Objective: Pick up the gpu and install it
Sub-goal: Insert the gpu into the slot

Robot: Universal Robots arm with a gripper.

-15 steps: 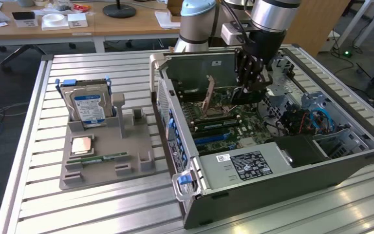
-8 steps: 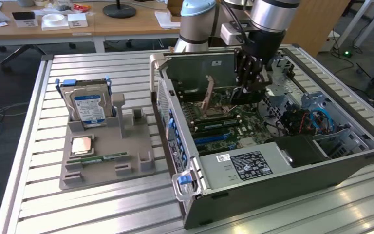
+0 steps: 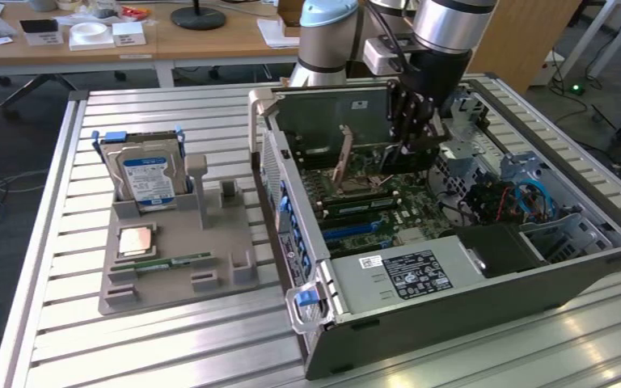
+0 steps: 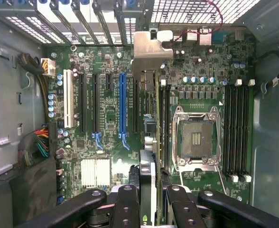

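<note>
The gpu (image 4: 149,90) is seen edge-on in the wrist view, a thin dark card with its silvery bracket (image 4: 148,51) at the far end, near the case's rear slot openings. My gripper (image 4: 150,202) is shut on it, one black finger (image 4: 126,205) on each side. The card hangs over the motherboard (image 4: 108,142), between the blue expansion slot (image 4: 122,107) and the CPU socket (image 4: 196,137). In the exterior view my gripper (image 3: 414,152) reaches down into the open computer case (image 3: 451,275), with the gpu (image 3: 403,162) dark below it. Whether the card touches a slot I cannot tell.
A grey parts holder (image 3: 181,267) stands at the exterior view's left and carries a hard drive (image 3: 146,178), a CPU (image 3: 136,241) and a RAM stick (image 3: 165,263). Cables (image 4: 35,142) and the power supply (image 3: 424,271) crowd the case's edges. Memory slots (image 4: 237,128) flank the socket.
</note>
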